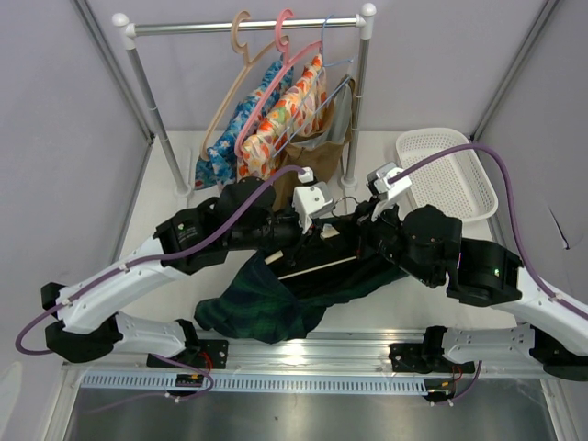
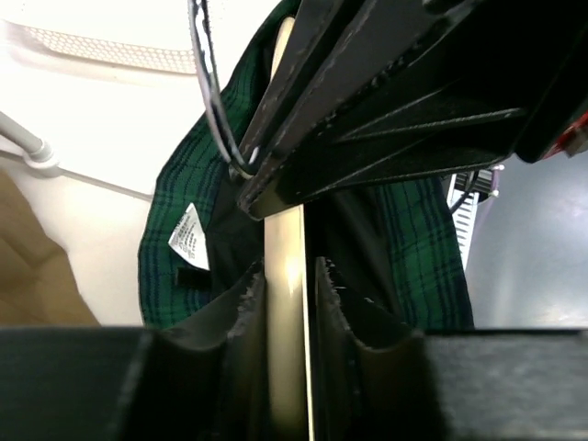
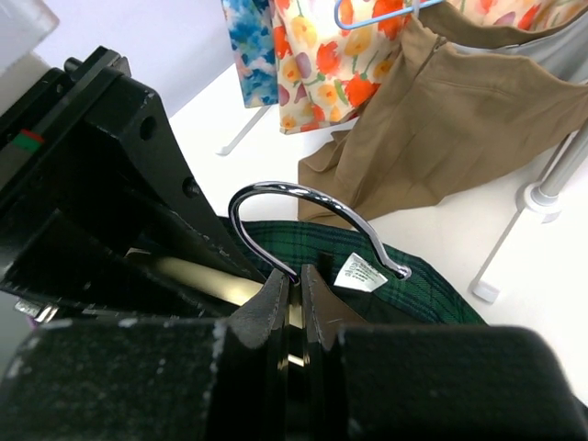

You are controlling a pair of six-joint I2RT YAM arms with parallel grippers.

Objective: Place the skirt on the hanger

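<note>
**Top view.** The skirt (image 1: 266,308) hangs bunched under the hanger (image 1: 317,267) above the middle of the counter (image 1: 377,320). Its lower folds trail toward the near edge, left of centre. The left arm (image 1: 197,234) and the right arm (image 1: 432,243) meet at the hanger.
Hazard: most of the cloth appears to sit on the left side. That uneven weight may tip the hanger and let the waistband slide off.

**Left wrist view.** The left end effector (image 2: 289,276) is grasping one cream arm of the hanger. Its fingers (image 2: 241,317) press against both flanks of the bar. The green cloth and its white label (image 2: 188,236) lie just behind. The black body of the right arm crowds in directly above.
Hazards:
- The plastic looks smooth, so the bar may slip through a light grip.
- Any careless move risks contact between the two arms.

**Right wrist view.** The right end effector (image 3: 292,287) is clenched on the hanger at the foot of its metal hook (image 3: 312,197). The skirt's waistband lies just beyond the hook. A brown garment (image 3: 459,119) hangs farther back, toward the far edge of the counter.
Hazards:
- Unequal pulls from the two arms may twist the hanger and shed the skirt.
- The open hook may snag the brown garment if it is carried too close.
</note>
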